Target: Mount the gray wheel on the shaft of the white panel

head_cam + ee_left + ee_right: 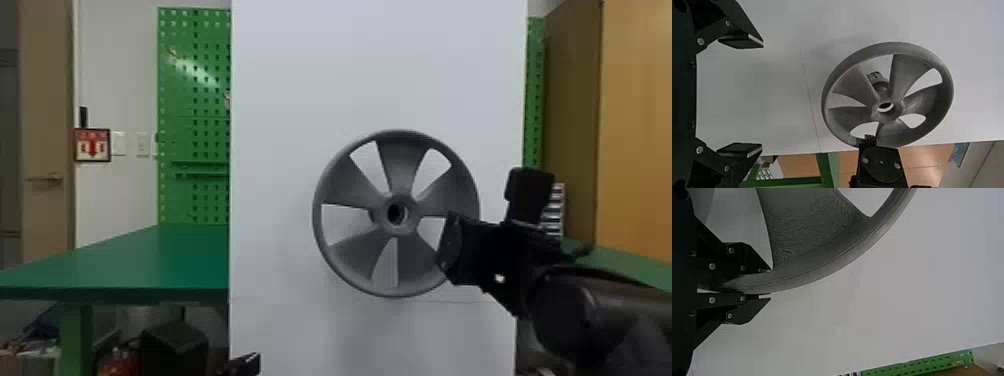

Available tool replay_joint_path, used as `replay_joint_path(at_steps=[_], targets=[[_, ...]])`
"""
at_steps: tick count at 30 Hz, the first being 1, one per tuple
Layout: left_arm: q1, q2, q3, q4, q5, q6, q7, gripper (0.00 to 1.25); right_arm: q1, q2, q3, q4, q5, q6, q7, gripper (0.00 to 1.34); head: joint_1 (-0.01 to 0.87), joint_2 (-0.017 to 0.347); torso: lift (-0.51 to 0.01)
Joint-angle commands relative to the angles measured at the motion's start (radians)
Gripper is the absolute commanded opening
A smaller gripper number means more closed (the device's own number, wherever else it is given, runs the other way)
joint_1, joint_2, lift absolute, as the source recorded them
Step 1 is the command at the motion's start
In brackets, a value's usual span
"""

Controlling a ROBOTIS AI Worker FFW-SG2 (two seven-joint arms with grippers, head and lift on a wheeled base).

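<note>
1. Right fingers (451,250) clamp the gray wheel (345,190) by its edge, before the white panel (280,125).
2. Left fingers (247,362) stand apart, mostly cut off in the head view.
3. Shaft (877,79): partly hidden behind the wheel.

The gray wheel (400,162) looks matt, finely ridged.

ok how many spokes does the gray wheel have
5, all on the gray wheel. In the head view there's a top spoke, an upper-left spoke, an upper-right spoke, a lower-left spoke and a lower-right spoke.
</note>
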Motion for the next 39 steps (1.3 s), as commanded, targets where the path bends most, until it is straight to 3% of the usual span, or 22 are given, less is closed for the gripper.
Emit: replay_joint_path(at_steps=[1,15,32,39], targets=[[-0.001,0.0,0.0,0.002,0.0,0.0,0.0,0.91,-0.006,0.001,0.009,0.011,0.002,-0.003,0.0,0.11,0.038,-0.008,-0.496],[-0.002,0.002,0.0,0.003,0.003,-0.002,0.0,0.91,-0.015,0.001,0.024,0.025,0.026,-0.012,-0.008,0.11,0.038,-0.008,-0.496],[-0.002,0.002,-0.001,0.003,0.005,-0.002,0.0,0.91,-0.018,0.001,0.06,0.02,-0.043,-0.006,-0.189,0.11,0.038,-0.008,-0.496],[-0.004,0.003,-0.003,0.003,0.005,-0.002,0.0,0.91,-0.038,0.001,0.054,0.041,-0.055,0.008,-0.195,0.11,0.038,-0.008,-0.496]])
